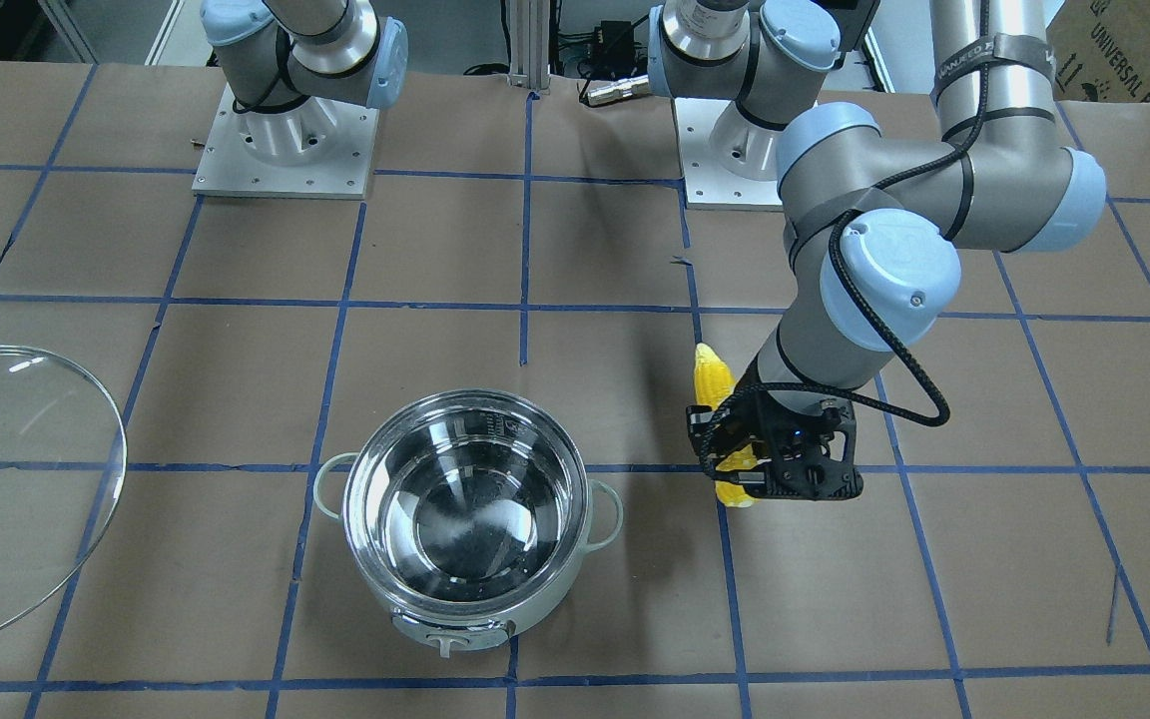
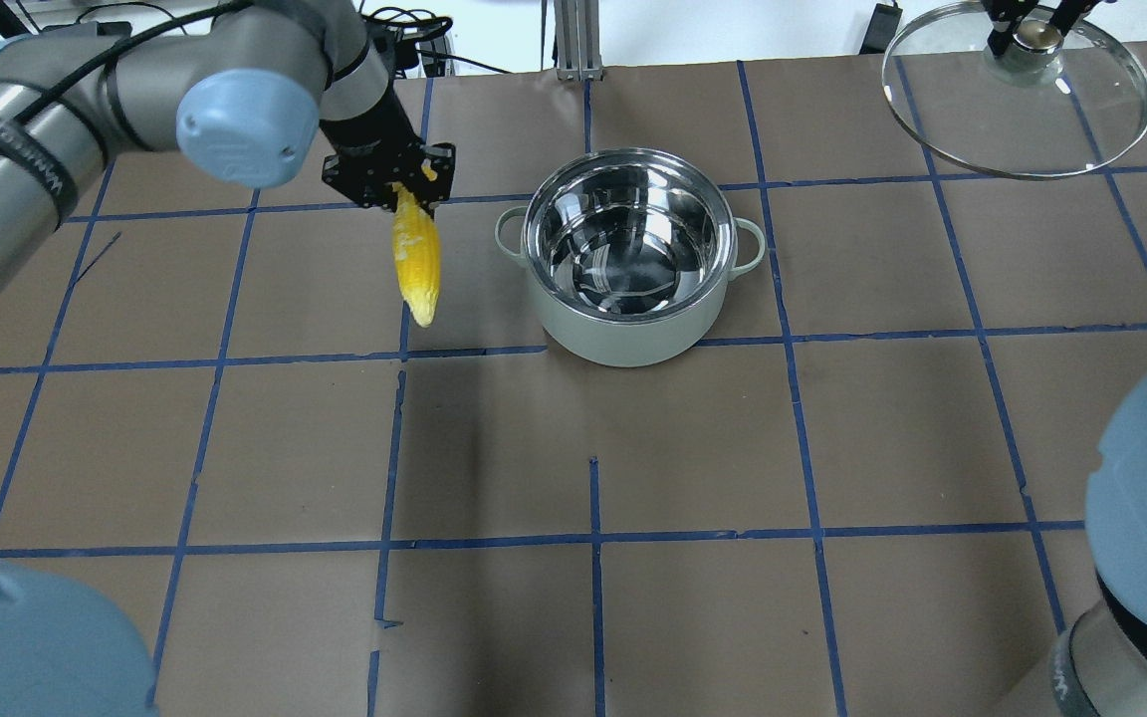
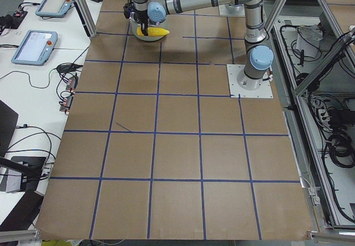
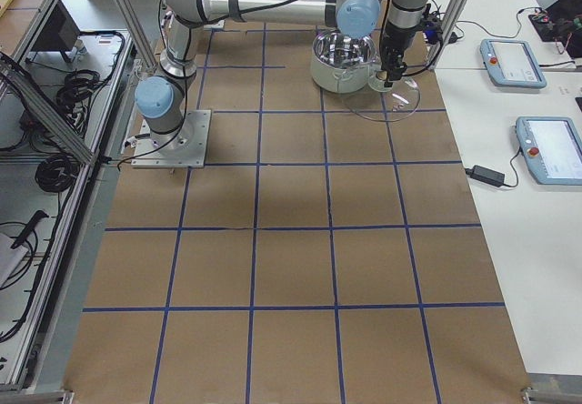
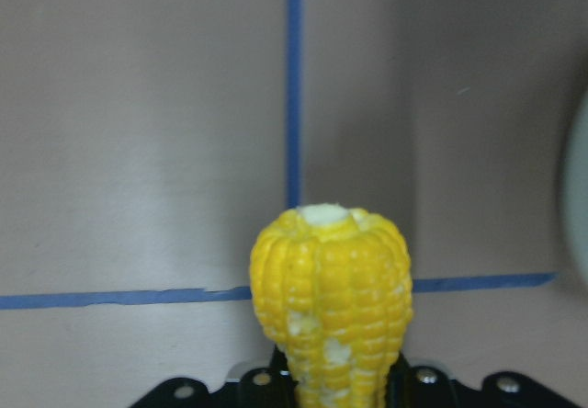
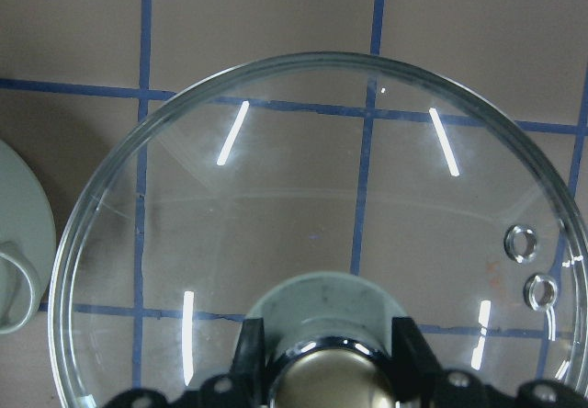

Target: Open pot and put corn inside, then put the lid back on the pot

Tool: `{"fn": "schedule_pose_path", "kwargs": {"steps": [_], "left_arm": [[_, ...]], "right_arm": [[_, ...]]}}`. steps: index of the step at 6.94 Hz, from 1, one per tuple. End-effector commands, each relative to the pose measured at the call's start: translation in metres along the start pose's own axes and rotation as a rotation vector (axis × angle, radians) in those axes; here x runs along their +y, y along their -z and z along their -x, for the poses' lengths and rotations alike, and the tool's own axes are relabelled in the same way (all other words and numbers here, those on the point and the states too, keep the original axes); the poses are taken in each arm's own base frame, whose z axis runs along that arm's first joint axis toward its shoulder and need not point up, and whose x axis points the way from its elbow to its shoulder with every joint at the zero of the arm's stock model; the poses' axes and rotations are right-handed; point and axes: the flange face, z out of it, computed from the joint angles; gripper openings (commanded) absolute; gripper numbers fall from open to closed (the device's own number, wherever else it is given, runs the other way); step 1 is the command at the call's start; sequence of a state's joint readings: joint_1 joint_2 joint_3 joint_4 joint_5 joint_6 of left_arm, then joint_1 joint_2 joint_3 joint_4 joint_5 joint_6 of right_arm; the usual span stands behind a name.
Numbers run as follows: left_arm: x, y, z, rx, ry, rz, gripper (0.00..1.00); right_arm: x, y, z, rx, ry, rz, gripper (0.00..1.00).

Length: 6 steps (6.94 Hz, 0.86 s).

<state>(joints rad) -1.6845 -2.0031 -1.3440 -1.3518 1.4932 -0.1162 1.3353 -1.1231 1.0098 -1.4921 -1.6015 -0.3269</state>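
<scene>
Your left tool (image 2: 404, 192) clamped the corn (image 2: 416, 261) by one end, beside the open pot (image 2: 623, 324) on the counter (image 2: 235, 448). Your right tool (image 2: 1034, 30) gripped the lid (image 2: 972, 110) by its knob, well apart from the pot.

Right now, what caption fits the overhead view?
Left gripper holds the corn beside the open pot; right gripper holds the lid aside.

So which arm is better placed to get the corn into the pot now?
Left. The left gripper is shut on the corn, held just beside the open, empty pot. The right gripper is off to the far side, shut on the lid, so it is busy.
</scene>
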Motion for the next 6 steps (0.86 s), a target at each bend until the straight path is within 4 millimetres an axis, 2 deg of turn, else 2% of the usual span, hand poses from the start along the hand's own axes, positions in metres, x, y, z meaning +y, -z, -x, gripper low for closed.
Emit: {"fn": "schedule_pose_path", "kwargs": {"steps": [1,2,4,5,6], "left_arm": [[-0.025,0.018,-0.1,-0.018,-0.045,0.004,0.15],[-0.026,-0.002,-0.139,-0.062,-0.114,-0.009,0.15],[-0.045,-0.03,-0.159,-0.055,-0.14,-0.093,0.15],[-0.04,-0.043,-0.168,-0.066,-0.153,-0.08,0.3],[-0.034,-0.054,-0.174,-0.073,-0.168,-0.061,0.33]], "right_arm": [[0.0,-0.001,0.002,0.0,0.001,0.001,0.08],[0.0,-0.001,0.002,0.0,-0.001,0.001,0.08],[-0.002,-0.003,0.004,-0.002,0.001,0.002,0.09],[-0.002,-0.003,0.005,-0.003,0.001,0.003,0.09],[-0.002,-0.003,0.005,-0.003,0.001,0.004,0.09]]}}
